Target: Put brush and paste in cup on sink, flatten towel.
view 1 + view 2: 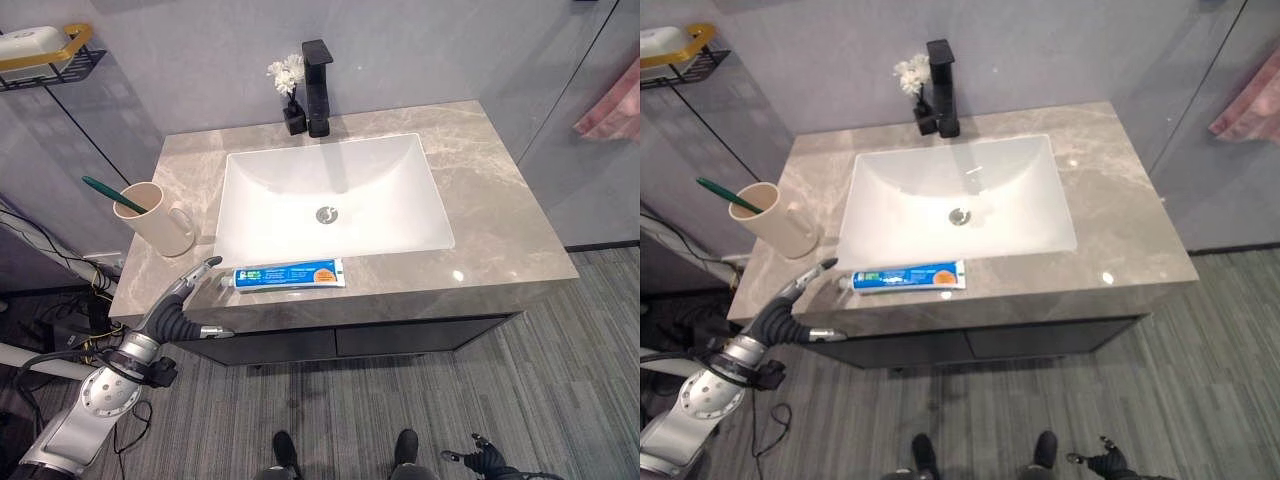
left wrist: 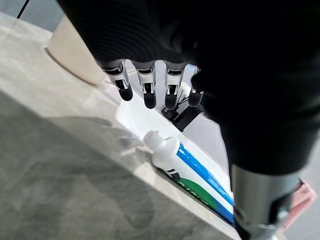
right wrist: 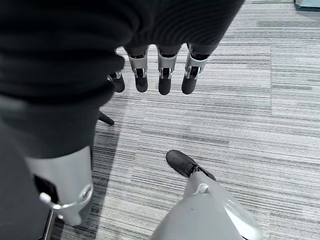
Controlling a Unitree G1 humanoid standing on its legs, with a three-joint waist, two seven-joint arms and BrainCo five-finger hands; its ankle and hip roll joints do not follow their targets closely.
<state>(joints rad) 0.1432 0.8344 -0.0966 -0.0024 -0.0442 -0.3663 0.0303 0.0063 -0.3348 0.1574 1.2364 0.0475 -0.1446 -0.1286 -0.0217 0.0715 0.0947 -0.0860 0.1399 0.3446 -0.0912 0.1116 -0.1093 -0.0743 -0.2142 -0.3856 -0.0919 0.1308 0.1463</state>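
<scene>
Left hand reaching for the paste at the worktop's front edge

The left hand [image 1: 183, 297], fingers straight and holding nothing, hovers at the lower left of the frame just beside the capped end of the single toothpaste tube [image 1: 290, 274], which lies flat between the basin [image 1: 400, 190] and the front lip of the worktop [image 1: 500, 200]. One cup [image 1: 158, 217] stands at the left with one green brush [image 1: 108, 189] already leaning in it. One pink towel [image 1: 612, 108] hangs at the upper right (only partly seen). The right hand [image 3: 160, 75] hangs relaxed and empty over the floor. A clumsy nudge could likely roll the tube off the lip or into the basin; a wide reach might tip the cup.
</scene>
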